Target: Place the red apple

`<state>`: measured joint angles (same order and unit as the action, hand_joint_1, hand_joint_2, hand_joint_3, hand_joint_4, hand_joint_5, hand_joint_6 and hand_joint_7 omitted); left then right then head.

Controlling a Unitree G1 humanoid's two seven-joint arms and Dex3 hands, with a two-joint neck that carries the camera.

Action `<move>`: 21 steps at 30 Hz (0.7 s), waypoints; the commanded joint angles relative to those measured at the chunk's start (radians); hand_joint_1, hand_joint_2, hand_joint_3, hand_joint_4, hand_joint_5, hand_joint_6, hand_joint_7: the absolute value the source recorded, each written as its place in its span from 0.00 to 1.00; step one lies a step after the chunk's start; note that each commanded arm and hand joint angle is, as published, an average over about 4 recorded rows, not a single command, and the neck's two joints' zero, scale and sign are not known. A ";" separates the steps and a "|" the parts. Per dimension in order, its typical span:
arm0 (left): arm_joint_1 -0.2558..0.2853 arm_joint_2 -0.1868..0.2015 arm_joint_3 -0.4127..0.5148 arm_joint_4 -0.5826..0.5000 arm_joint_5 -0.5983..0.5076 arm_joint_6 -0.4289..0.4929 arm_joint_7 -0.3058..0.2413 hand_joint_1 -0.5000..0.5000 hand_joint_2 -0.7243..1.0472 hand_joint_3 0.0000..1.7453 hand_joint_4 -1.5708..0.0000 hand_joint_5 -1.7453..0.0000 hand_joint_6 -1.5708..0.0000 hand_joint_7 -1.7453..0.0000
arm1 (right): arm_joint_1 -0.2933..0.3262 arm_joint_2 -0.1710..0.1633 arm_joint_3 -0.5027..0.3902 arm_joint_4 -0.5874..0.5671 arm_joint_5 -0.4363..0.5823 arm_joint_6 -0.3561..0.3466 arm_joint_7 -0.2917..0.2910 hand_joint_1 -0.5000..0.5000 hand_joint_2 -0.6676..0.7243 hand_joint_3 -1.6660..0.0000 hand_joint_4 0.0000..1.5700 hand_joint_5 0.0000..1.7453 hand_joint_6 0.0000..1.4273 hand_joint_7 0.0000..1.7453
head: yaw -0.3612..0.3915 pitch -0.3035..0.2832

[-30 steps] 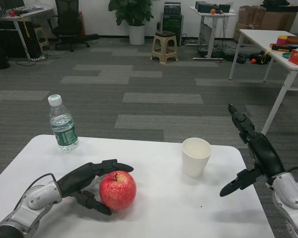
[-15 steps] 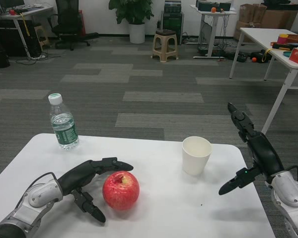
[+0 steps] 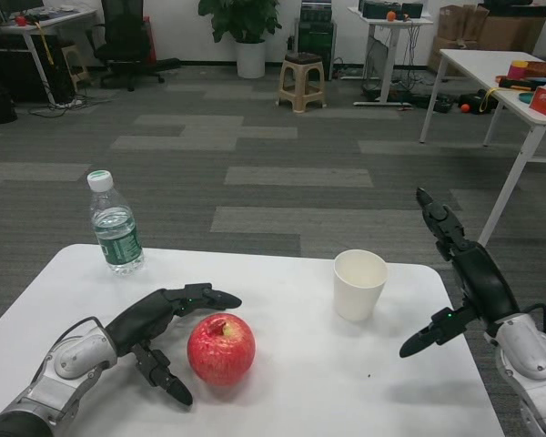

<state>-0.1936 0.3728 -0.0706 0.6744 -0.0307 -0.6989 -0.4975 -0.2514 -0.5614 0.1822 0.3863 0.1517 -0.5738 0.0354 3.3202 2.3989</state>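
The red apple (image 3: 221, 348) stands upright on the white table (image 3: 291, 401), in the front middle. My left hand (image 3: 159, 328) lies just left of it with fingers spread; a small gap shows between the fingers and the fruit, so it holds nothing. My right hand (image 3: 460, 273) hovers over the table's right edge, fingers apart and empty, beside the paper cup.
A white paper cup (image 3: 359, 286) stands right of the apple. A water bottle (image 3: 116, 225) with a white cap stands at the back left. Beyond the table lie grey carpet, a stool (image 3: 302, 84), a plant and other tables.
My left hand has let go of the apple: its fingers have lifted off and spread, and the apple now sits free on the table. The right hand has barely moved.
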 commanded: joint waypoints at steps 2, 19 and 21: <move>0.003 0.011 0.018 0.020 -0.034 0.034 0.022 0.00 0.30 0.01 1.00 0.81 0.42 0.80 | 0.001 0.003 0.000 -0.014 0.006 -0.008 -0.005 0.00 0.50 1.00 0.00 0.00 0.00 0.00 | 0.003 -0.004; -0.082 0.026 0.089 0.022 -0.080 0.038 0.022 0.00 0.35 0.01 1.00 0.82 0.27 0.80 | -0.015 -0.001 0.003 0.016 0.007 -0.008 -0.004 0.00 0.51 1.00 0.00 0.00 0.00 0.00 | 0.023 -0.009; -0.091 0.025 0.093 0.022 -0.080 0.038 0.022 0.00 0.33 0.04 1.00 0.82 0.27 0.80 | -0.018 -0.002 0.003 0.021 0.007 -0.008 -0.005 0.00 0.52 1.00 0.00 0.00 0.00 0.00 | 0.023 -0.009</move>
<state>-0.2646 0.3802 0.0105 0.6934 -0.0998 -0.6683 -0.4792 -0.2514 -0.5593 0.1823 0.3950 0.1517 -0.5741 0.0354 3.3429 2.3898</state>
